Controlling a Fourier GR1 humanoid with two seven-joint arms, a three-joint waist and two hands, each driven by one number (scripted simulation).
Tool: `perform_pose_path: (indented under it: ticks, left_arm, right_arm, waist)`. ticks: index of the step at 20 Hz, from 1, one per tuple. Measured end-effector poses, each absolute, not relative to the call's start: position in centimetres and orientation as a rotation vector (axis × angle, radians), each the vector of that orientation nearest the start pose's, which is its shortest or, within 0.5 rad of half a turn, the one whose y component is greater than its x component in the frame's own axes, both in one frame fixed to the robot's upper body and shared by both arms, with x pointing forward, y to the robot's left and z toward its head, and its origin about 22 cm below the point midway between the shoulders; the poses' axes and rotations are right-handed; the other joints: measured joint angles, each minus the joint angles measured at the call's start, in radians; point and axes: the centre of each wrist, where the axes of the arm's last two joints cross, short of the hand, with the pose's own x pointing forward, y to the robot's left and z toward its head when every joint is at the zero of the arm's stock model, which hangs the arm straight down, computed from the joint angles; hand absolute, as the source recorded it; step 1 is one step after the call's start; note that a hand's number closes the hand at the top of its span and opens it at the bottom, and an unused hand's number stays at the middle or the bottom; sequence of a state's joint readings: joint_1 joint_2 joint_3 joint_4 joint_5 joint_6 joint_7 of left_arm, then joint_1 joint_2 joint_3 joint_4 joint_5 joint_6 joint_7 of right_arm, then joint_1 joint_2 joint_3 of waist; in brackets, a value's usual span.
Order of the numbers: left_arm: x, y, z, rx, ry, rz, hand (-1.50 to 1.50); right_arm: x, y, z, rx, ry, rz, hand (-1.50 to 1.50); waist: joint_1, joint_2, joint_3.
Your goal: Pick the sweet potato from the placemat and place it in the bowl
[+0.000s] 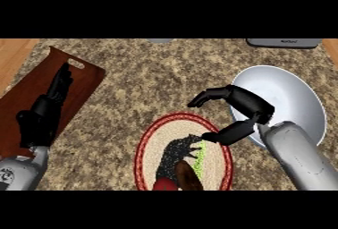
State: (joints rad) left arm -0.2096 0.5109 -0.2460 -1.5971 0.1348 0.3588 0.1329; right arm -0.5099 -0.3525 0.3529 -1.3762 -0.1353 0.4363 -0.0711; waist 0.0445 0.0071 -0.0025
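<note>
**Right hand over the mat, potato at the near edge**

The right hand (241,105) sits above the gap between the mat (150,134) and the bowl (290,91). Its fingers are bent in a loose claw, spread apart from the thumb, and they close on nothing. The fingers point left toward the far rim of the mat; the thumb reaches down toward the mat's right rim. The grey forearm runs in from the lower right and crosses the near side of the bowl.

The potato (188,175) lies on the near part of the mat, a dark red-brown shape partly cut off by the lower edge of the view. A black animal is printed on the mat just beyond it. The hand is clear of the potato.

The mat is round, woven beige with a red border. The white bowl stands just right of it on the speckled bench (145,71).

The left hand (58,91) rests at the left, fingers straight and pointing away, over a brown board (89,76). It holds nothing.
</note>
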Motion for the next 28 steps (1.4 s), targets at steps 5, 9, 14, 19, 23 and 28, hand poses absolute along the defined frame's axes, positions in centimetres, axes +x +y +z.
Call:
perform_pose_path:
  ticks: [5,9,14,19,23,28]
  left_arm:
    - [28.8,26.0,8.1,0.370,-1.653,-0.190,0.00]
    - [29.0,25.9,8.0,0.379,-1.649,-0.178,0.00]
    - [29.0,26.2,7.7,0.380,-1.643,-0.175,0.00]
    - [28.9,26.0,7.4,0.376,-1.645,-0.176,0.00]
    - [28.8,26.3,8.2,0.384,-1.645,-0.171,0.00]
    - [28.9,26.0,8.1,0.386,-1.641,-0.167,0.00]
  right_arm:
    - [35.3,-17.5,12.5,0.538,-1.626,1.300,-1.50]
    - [35.6,-15.6,15.6,0.507,-1.561,1.553,-1.50]
    - [34.6,-11.2,18.8,0.384,-1.455,1.857,-1.50]
    - [32.8,-6.4,18.8,0.275,-1.297,2.102,-1.50]
    - [31.3,-3.8,18.1,0.249,-1.194,2.213,-1.50]
    - [29.7,-1.9,16.8,0.250,-1.083,2.304,-1.50]
  waist:
    - [-0.017,-0.002,0.002]
    - [-0.025,-0.006,0.002]
    - [-0.028,-0.009,0.001]
    - [-0.030,-0.009,0.001]
    - [-0.035,-0.010,0.002]
    - [-0.042,-0.010,0.002]
